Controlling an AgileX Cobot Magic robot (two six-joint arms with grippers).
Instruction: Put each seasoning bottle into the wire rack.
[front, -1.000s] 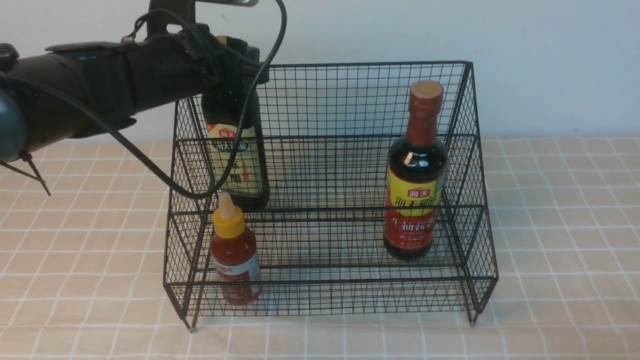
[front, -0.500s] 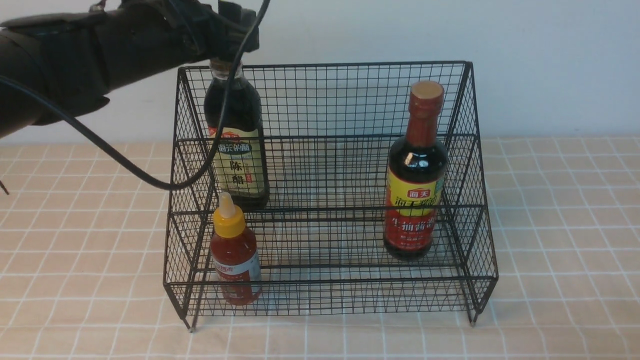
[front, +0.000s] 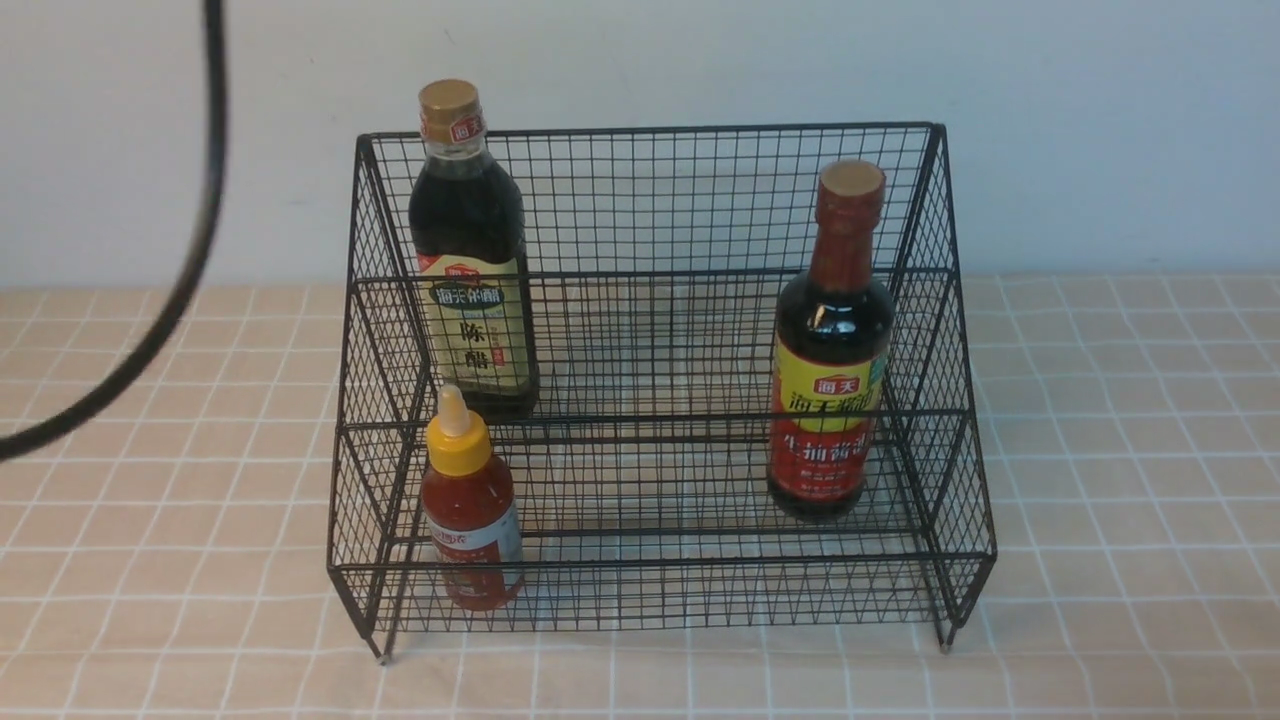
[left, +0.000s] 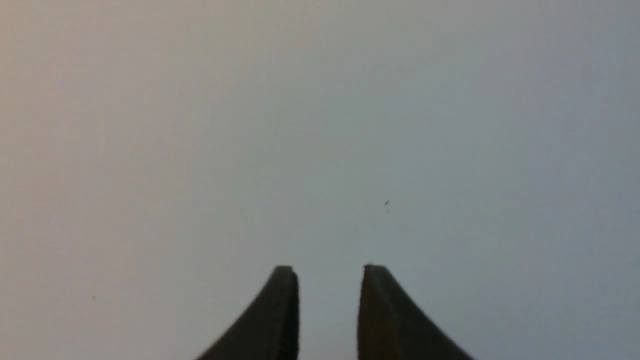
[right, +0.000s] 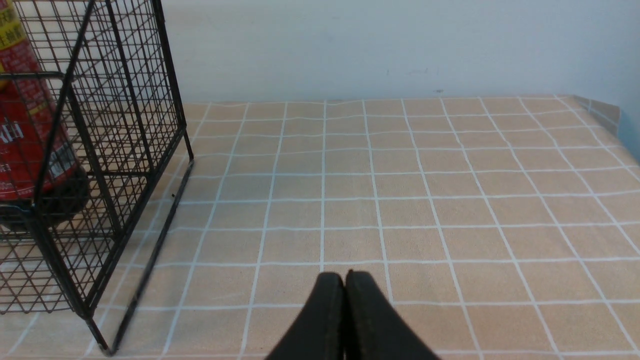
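The black wire rack (front: 650, 128) stands on the checked cloth and holds all three seasoning bottles upright. On the upper tier at the left is the tall dark vinegar bottle (front: 470, 270) with a gold cap. Below it, in the front left corner, sits the small red sauce bottle (front: 468, 510). The soy bottle (front: 830, 380) with a red neck is at the right. Neither arm shows in the front view. My left gripper (left: 330, 270) faces a blank wall, its fingers apart with nothing between them. My right gripper (right: 345, 275) is shut and empty, low over the cloth beside the rack (right: 125, 125).
A black cable (front: 190, 270) from my left arm hangs across the upper left of the front view. The peach checked tablecloth (right: 400, 200) runs back to a pale wall. The table's corner (right: 600, 107) shows far off in the right wrist view.
My left gripper let go of the vinegar bottle's neck, rose and pulled back left out of the front view, its jaws narrowing. The bottle stays upright in the rack. The right arm has not moved.
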